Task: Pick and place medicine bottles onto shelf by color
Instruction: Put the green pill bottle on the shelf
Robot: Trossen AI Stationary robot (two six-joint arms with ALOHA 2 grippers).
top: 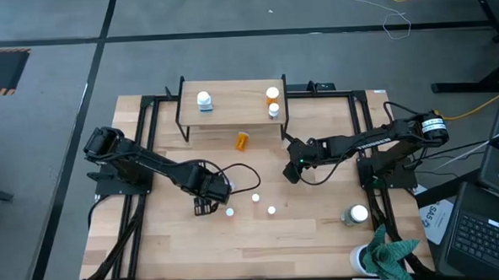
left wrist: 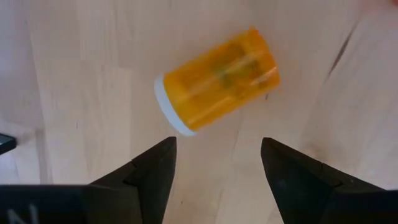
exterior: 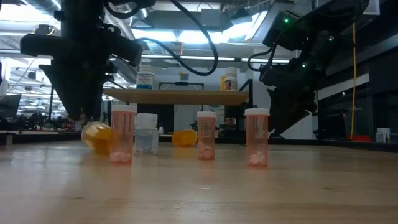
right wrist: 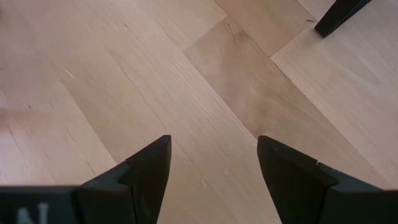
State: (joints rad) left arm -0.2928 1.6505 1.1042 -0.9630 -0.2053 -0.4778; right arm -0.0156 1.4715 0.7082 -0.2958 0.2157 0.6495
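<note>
Medicine bottles were scattered in two groups: three stood on the shelf (top: 231, 94) at the far side of the desk (top: 170, 245), a white-and-blue one (top: 204, 100) near its left end and two (top: 272, 94) (top: 273, 111) near its right end. Another orange bottle (top: 244, 140) lay on its side on the desk just in front of the shelf. Three more white-capped ones (top: 230, 213) (top: 255, 198) (top: 272, 211) stood upright in a loose cluster mid-desk, and a bigger clear one (top: 355, 215) sat off toward the right edge.

The left arm stretched in from the left side, elbow bent, with its left end effector (top: 204, 207) pointing down at the desk just left of that cluster. In its wrist view the fingers (left wrist: 152, 171) were spread apart and held nothing, with an orange bottle (left wrist: 217, 79) lying on its side right beyond the tips (white cap angled toward one finger, not touching either as far as I could see).

The right arm reached in from the right, nearly straight, and its right end effector (top: 292, 172) hung over bare wood in front of the shelf's right end. Its fingers (right wrist: 149, 168) were also parted and empty, with only desk planks between them.

A white cup with a teal cloth (top: 388, 254) sat at the near right corner.
</note>
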